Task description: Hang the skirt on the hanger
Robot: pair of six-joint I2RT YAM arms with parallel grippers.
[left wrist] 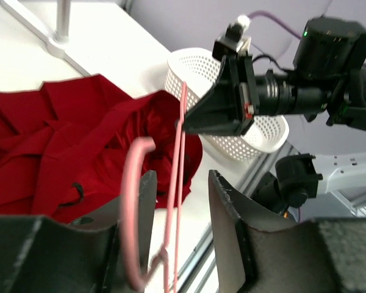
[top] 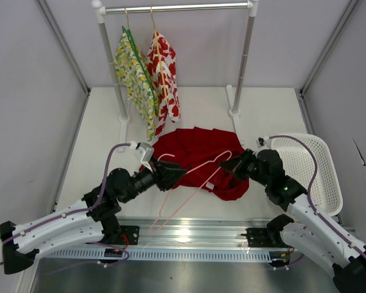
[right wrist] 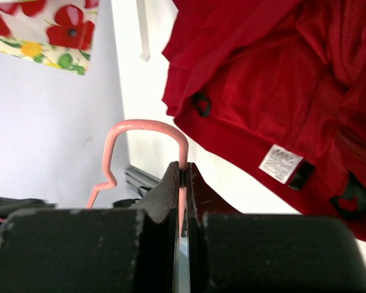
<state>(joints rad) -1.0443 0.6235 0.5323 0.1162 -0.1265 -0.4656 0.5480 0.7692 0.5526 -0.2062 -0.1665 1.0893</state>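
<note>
**Hanger pinched by right claw, skirt lying loose on the surface**

The skirt [top: 198,152], plain deep red, lies crumpled in a heap on the white surface [top: 104,140], just in front of the foot of the garment rack [top: 177,8]. It is not threaded on anything. A white sewn-in label [right wrist: 280,163] faces up near its front edge.

The pale pink hanger [right wrist: 143,124] lies slantwise across the front of the skirt, one end over the red cloth and the other reaching toward the near edge of the surface.

The right claw [right wrist: 184,168] is pressed together on the hanger's wire at a rounded bend. The wire is pinched flat between the two fingers, beside the skirt's right edge.

The left claw [left wrist: 180,180] stands spread. The hanger's thin wires run through the gap between its fingers without being pinched, and a curved section of pink wire sits against the outer side of one finger. Whether that curve touches the finger cannot be told, as it is blurred. The two claws face each other across the skirt's front, near but apart.

A white mesh basket [top: 305,165] sits to the right, behind the right arm. Two garments hang from the rack's rail: a yellow-green floral garment [top: 134,79] and a white garment with red flowers [top: 165,79], side by side at its left end.
</note>
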